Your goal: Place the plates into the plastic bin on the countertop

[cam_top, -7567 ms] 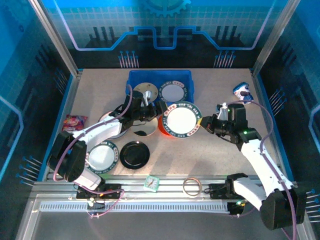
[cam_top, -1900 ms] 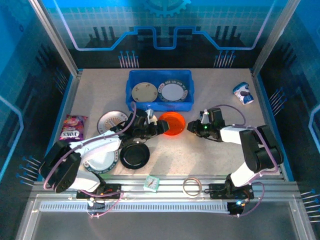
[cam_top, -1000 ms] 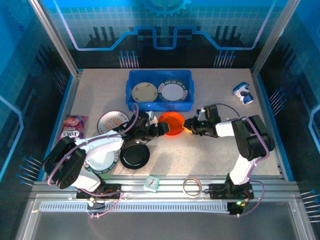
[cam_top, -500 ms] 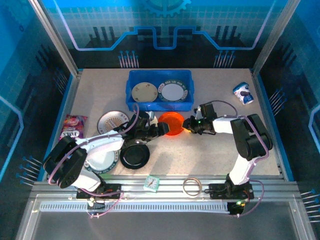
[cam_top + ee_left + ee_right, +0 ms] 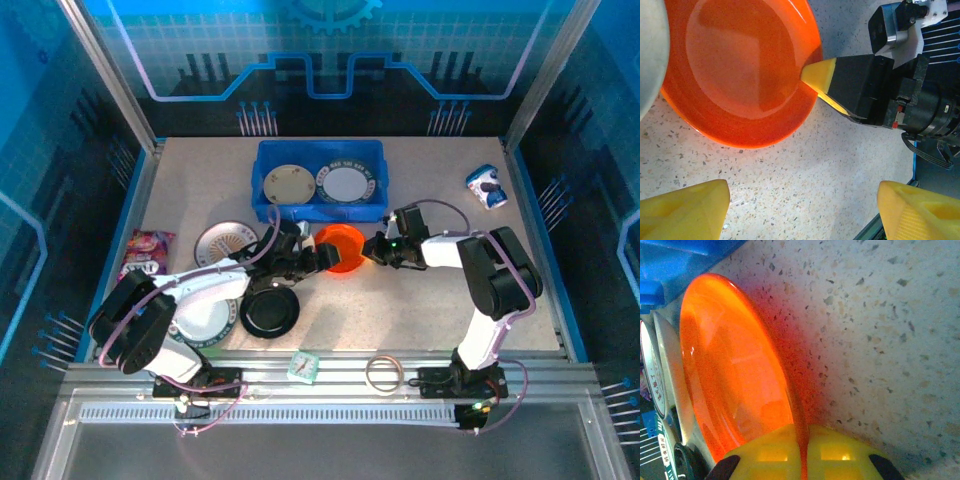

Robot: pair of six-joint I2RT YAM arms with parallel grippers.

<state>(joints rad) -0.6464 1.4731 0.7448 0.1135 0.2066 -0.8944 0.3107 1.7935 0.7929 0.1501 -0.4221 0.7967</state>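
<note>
Currently: right gripper [image 5: 802, 447] pinched shut on rim of orange plate [image 5: 342, 247], one finger inside dish, one beneath. Plate on countertop [image 5: 420, 300], just in front of blue bin [image 5: 320, 145]. Left gripper [image 5: 312, 258] spread wide, empty, beside plate's opposite edge.

Risks:
- thin edge-grip on glossy rim: plate may pivot or slip on lift
- low carry could clip bin wall
- hard landing on plates in bin [image 5: 346, 183] may chip them

So the right gripper [image 5: 372, 249] was hanging out to the right a few secs back, now it's swung in and clamped onto the right rim of the orange plate [image 5: 338, 247]. The big patterned plate [image 5: 347, 183] that was over it has ended up in the blue bin [image 5: 318, 149], right half.
</note>
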